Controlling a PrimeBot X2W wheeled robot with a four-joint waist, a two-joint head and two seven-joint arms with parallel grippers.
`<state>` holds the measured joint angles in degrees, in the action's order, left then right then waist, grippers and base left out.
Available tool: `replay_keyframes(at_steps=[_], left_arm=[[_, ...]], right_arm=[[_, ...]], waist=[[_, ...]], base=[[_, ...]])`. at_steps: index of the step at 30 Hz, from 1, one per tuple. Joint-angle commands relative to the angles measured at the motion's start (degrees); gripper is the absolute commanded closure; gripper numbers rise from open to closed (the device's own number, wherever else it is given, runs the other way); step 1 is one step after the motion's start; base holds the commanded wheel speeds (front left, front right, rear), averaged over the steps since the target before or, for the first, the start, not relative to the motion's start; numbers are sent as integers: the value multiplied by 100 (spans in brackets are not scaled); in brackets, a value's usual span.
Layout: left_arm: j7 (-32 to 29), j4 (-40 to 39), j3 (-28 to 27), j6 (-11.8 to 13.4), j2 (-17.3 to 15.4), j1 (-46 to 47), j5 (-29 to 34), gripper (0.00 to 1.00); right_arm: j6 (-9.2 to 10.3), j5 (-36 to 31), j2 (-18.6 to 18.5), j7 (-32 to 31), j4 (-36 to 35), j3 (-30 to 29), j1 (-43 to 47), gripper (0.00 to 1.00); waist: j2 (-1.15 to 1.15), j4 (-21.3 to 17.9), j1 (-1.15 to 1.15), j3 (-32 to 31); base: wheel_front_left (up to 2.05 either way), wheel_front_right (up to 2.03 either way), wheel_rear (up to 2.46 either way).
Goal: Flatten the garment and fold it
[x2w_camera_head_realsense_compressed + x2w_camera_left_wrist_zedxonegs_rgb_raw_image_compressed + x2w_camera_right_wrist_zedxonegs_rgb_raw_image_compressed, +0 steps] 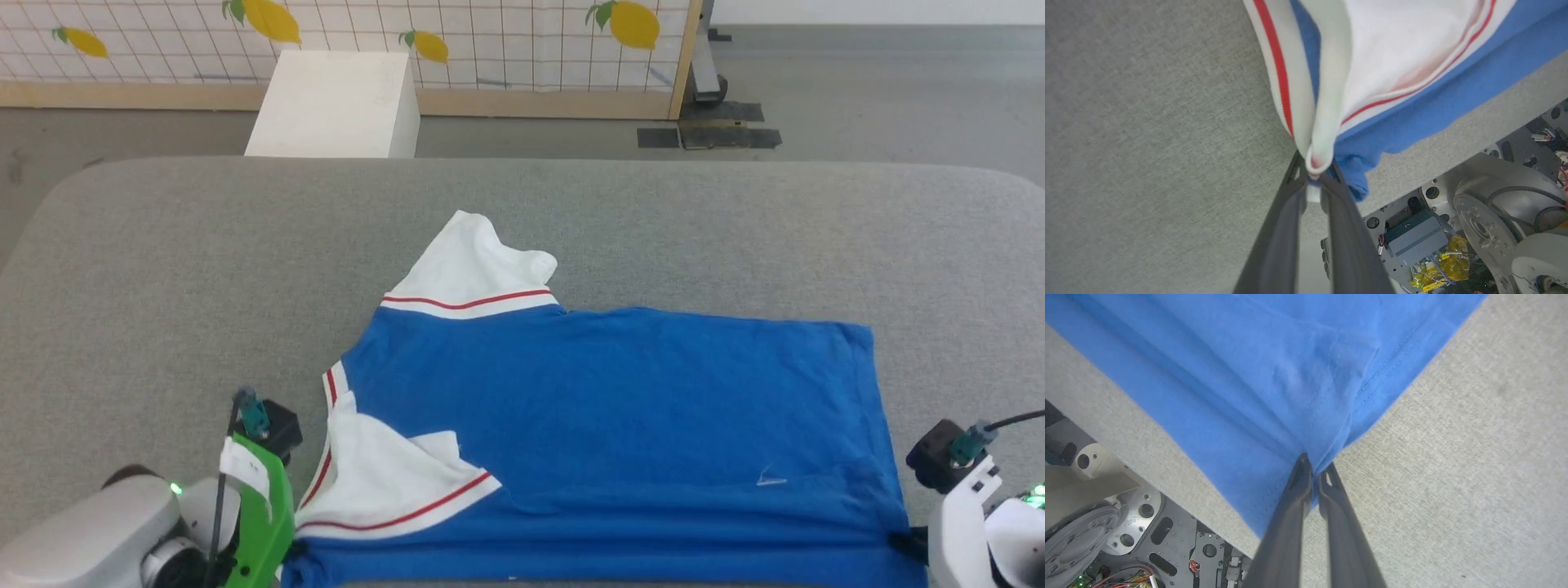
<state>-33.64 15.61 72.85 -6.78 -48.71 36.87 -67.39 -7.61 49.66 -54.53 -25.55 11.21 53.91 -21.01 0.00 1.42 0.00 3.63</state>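
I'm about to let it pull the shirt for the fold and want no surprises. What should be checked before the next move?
1. Left gripper shut on the garment: ok.
2. Right gripper shut on its hem corner: ok.
3. Blue body flat on the table: not ok, near edge held up in long folds.
4. Near sleeve spread out: not ok, folded onto the body.
5. Far sleeve flat: not ok, tip crumpled.
6. Layers in the left pinch: cannot tell.

Grey table (163, 269), white box (335, 102), lemon-patterned screen (490, 41).
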Motion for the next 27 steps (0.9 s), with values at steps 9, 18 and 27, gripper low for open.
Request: replay_keyframes(at_steps=[9,18,27], left_arm=[[420,376,-71,146,241,-135,111,0],[960,-186,-500,329,-170,287,327,0],[1993,82,-951,638,10,1258,1294,0]], right_arm=[[12,-188,492,281,377,-374,128,0],[12,-678,652,1325,7,-1673,358,0],[12,-1856,2089,2742,-588,-3991,924,0]], waist=[[0,-16,0,85],[0,-106,0,-171],[0,-398,0,44]], base=[[0,0,0],[0,0,0],[0,0,0]])
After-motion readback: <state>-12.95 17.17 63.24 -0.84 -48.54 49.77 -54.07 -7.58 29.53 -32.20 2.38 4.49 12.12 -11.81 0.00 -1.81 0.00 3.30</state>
